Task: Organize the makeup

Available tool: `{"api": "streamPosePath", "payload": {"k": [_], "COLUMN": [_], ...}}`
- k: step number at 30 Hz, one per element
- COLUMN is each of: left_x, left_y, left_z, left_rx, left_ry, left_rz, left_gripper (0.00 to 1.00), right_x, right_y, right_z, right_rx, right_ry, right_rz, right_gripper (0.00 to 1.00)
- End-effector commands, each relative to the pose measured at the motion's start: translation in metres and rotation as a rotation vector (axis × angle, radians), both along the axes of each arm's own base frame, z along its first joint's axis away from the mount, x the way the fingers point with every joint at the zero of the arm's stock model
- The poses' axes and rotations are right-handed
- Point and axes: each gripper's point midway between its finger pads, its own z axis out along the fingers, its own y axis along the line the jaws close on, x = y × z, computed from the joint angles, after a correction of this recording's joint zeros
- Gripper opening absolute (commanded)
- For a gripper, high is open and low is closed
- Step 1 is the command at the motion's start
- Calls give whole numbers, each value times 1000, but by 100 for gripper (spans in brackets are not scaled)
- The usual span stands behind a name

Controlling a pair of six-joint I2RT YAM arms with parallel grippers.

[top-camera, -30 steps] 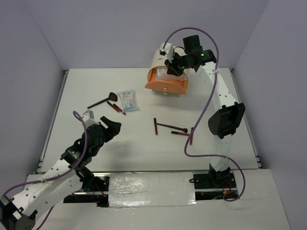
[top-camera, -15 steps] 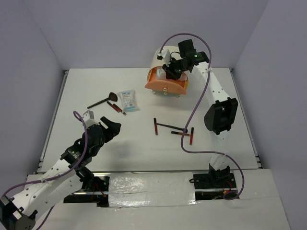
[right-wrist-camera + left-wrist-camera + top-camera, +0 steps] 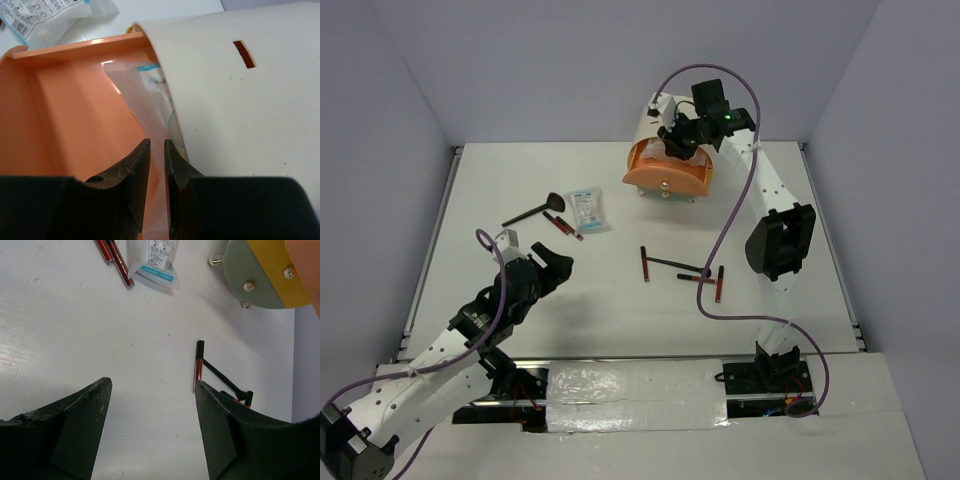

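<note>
The right gripper (image 3: 681, 137) has swung a little toward the table's left edge, from over the right side of the cream cylinder (image 3: 645, 124) to just above the orange drawer (image 3: 665, 178). Its elbow (image 3: 780, 240) has drawn in the same way. The purple cable (image 3: 740, 215), which crossed the dark-red stick (image 3: 720, 284) toward the right edge, now hangs just left of it and leaves it uncovered.

White arm links (image 3: 778, 190), black joints (image 3: 782, 245), purple cables (image 3: 704, 298); green light (image 3: 728, 117), possibly an indicator.
</note>
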Motion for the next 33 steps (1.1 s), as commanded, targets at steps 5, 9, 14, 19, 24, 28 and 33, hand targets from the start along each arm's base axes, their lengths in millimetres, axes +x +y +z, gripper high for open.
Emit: {"api": "streamPosePath", "payload": {"k": [5, 9, 14, 19, 24, 28, 33], "left_x": [16, 26, 43, 67, 105, 136, 174], "left_y": [-7, -12, -21, -25, -11, -15, -21], "left_z": [35, 44, 54, 61, 38, 0, -18], "left_rx": [-3, 32, 89, 130, 178, 229, 261], "left_ry": [-79, -85, -85, -48, 81, 216, 255], "left_rz": [-1, -12, -44, -111, -174, -267, -310], "left_gripper": [81, 82, 76, 30, 28, 81, 87], "right_x": [-7, -27, -45, -55, -71, -114, -139], "right_y": [10, 15, 10, 2, -23, -23, -40], "right_z": [49, 93, 129, 159, 175, 162, 151], "right_rx": [73, 122, 146, 200, 340, 414, 438], "right_ry": [-114, -195, -247, -303, -270, -174, -168], "right_rz": [42, 99, 107, 66, -15, 116, 130], "right_gripper": [30, 34, 42, 60, 100, 100, 96]}}
